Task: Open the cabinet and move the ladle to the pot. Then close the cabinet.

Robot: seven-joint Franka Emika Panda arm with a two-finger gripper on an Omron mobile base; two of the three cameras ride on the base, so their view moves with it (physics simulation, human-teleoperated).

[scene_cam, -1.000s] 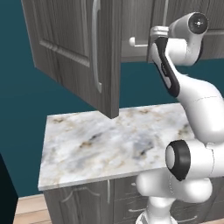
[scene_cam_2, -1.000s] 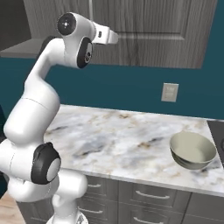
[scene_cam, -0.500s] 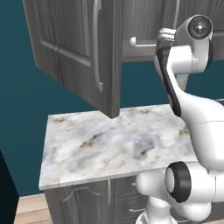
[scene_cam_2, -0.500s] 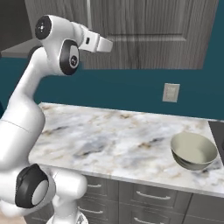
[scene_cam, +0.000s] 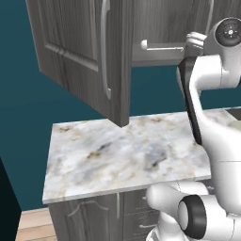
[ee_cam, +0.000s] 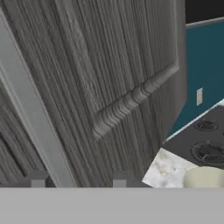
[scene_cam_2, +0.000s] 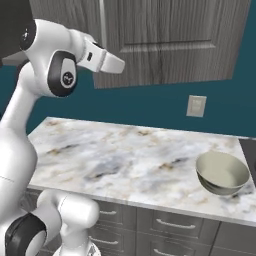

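One cabinet (scene_cam: pixel 84 61) door swung open, tool (ee_cam: pixel 78 178) parted, seemingly astride handle (ee_cam: pixel 33 118), pot (scene_cam_2: pixel 222 172) on counter (scene_cam_2: pixel 125 160)

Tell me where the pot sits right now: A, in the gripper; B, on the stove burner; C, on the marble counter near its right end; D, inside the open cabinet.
C: the pot rests on the marble counter near its right end, below the wall outlet, well away from the gripper up at the cabinet door.
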